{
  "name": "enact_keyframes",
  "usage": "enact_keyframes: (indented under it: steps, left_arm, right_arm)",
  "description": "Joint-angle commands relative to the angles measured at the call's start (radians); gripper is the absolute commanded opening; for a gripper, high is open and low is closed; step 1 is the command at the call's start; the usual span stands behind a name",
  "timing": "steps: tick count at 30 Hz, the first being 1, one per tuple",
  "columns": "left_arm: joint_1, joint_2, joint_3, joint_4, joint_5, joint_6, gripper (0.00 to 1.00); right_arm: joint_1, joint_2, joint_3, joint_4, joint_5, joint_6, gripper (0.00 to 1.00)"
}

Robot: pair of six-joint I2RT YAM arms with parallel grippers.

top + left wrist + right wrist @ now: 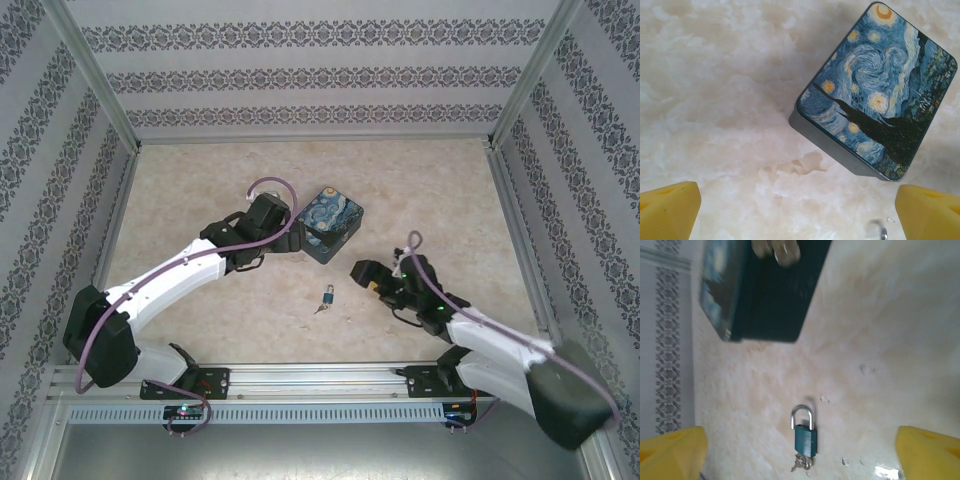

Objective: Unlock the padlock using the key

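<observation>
My right claw [363, 271] spread wide, holding nothing | padlock [804, 439] flat on table [880, 340] ahead of it, centred between my fingers, touching neither | key [801, 463] at padlock's base | my left claw [797, 215] spread wide, just beside box [880, 95]

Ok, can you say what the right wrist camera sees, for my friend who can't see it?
A tiny blue padlock lies on the pale marbled table with a small key at its base. A painted box sits beyond, and yellow fingertips frame the bottom corners.

Overhead and right wrist views share the padlock [327, 295].
</observation>
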Motion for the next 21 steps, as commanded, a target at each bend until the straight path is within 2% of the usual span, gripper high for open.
enact_keyframes:
  steps: [1,6,12,17,19,21]
  left_arm:
    - [0.015,-0.041,-0.02,-0.053,-0.074,0.022,1.0]
    - [0.058,-0.121,-0.074,-0.007,-0.151,0.07,0.99]
    - [0.124,-0.271,-0.203,0.154,-0.263,0.196,0.99]
    - [0.183,-0.402,-0.368,0.385,-0.308,0.362,1.0]
    - [0.207,-0.432,-0.416,0.452,-0.35,0.422,1.0]
    - [0.244,-0.441,-0.441,0.485,-0.347,0.458,0.99]
  right_arm:
    - [-0.098,-0.153,0.069,-0.308,-0.014,-0.131,0.98]
    - [-0.231,-0.19,0.23,-0.533,0.045,-0.282,0.98]
    - [-0.312,-0.091,0.398,-0.65,0.257,-0.445,0.98]
    - [-0.325,-0.035,0.42,-0.593,0.505,-0.561,0.98]
    - [-0.331,-0.017,0.402,-0.53,0.601,-0.623,0.98]
    - [-0.336,0.001,0.37,-0.436,0.661,-0.674,0.98]
